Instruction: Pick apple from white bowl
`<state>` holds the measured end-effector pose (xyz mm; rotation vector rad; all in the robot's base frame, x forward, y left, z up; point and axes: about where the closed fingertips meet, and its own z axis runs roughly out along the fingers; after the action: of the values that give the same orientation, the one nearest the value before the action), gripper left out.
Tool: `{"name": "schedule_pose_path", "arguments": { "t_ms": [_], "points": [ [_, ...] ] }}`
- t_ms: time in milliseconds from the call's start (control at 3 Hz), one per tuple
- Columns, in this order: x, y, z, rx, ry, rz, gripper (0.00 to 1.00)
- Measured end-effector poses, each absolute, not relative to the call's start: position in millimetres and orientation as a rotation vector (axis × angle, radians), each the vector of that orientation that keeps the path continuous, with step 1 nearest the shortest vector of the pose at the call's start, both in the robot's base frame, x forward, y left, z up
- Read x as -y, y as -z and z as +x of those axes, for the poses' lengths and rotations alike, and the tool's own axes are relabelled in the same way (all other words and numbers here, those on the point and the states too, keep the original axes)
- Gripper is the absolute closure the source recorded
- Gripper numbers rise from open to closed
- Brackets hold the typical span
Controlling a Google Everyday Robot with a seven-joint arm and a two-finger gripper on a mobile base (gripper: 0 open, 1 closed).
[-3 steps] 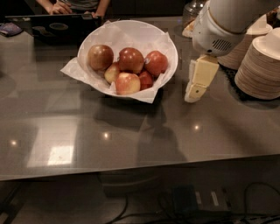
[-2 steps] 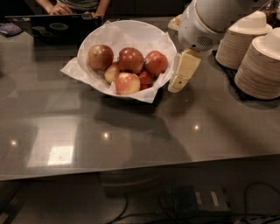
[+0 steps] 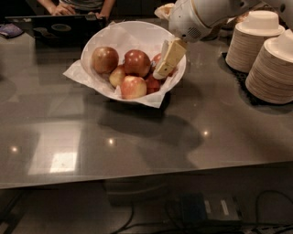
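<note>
The white bowl (image 3: 126, 34), lined with crumpled white paper, sits on the dark table at the back centre. It holds several apples. The large dull brownish-red apple (image 3: 105, 59) lies at the bowl's left side. A shiny red apple (image 3: 137, 62) is in the middle and a small pink-yellow one (image 3: 133, 87) is at the front. My gripper (image 3: 161, 74) hangs over the bowl's right side, pointing down and left. It covers part of a red apple (image 3: 158, 58) there. It is well to the right of the brownish-red apple and not touching it.
Two tall stacks of white paper bowls (image 3: 274, 68) stand at the right on a dark mat. A laptop (image 3: 59, 27) and a person's hands (image 3: 68, 7) are behind the bowl. The table's front edge (image 3: 137, 176) runs across the lower part of the view.
My gripper has moved left, from beside the bowl's right edge to over the bowl's right side. The apples and the bowl have not moved.
</note>
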<state>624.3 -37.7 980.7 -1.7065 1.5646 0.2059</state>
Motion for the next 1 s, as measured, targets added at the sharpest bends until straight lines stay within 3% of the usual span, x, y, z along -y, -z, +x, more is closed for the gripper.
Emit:
{"name": "schedule_pose_path", "arguments": {
  "t_ms": [333,1000],
  "points": [
    [37.4,-980.6,624.2,-1.564,-0.206,-1.706,0.0],
    [-8.6,-981.8,655.6,-1.468,-0.3,-1.671,0.0]
  ]
}}
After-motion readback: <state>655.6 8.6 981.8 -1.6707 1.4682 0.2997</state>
